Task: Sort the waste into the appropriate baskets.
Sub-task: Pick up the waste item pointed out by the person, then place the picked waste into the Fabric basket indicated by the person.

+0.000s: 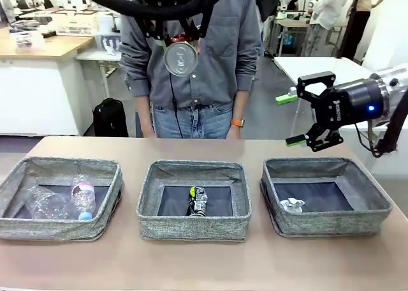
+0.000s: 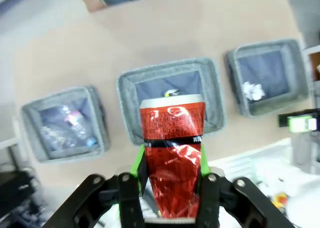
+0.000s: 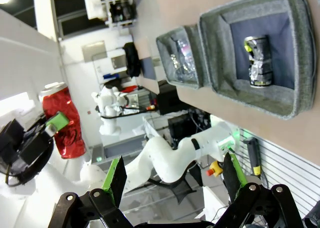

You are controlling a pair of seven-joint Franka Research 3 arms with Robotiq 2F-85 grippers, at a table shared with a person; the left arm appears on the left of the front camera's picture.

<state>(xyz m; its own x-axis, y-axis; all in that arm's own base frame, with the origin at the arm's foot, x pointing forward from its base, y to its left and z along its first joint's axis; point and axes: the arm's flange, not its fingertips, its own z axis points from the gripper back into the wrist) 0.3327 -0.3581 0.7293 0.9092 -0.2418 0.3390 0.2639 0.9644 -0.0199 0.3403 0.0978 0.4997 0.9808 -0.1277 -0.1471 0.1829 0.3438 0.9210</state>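
Front view, left gripper (image 1: 180,41): high above the middle basket (image 1: 193,227), pointing down, pinching the red can (image 1: 181,57), whose silver end faces the camera.
Front view, right gripper (image 1: 303,119): level over the right basket (image 1: 325,224), jaws spread, nothing between them.
Front view, waste: bottles (image 1: 64,201) in the left basket (image 1: 57,227); dark can (image 1: 198,201) in the middle one; paper wad (image 1: 292,205) in the right one.
Left wrist view: green pads (image 2: 137,163) clamp the crumpled red can (image 2: 172,158) above the middle basket (image 2: 170,68).
Right wrist view: fingers (image 3: 116,177) wide apart; dark can (image 3: 257,60) lies in its basket (image 3: 290,108); red can (image 3: 62,120) far off.
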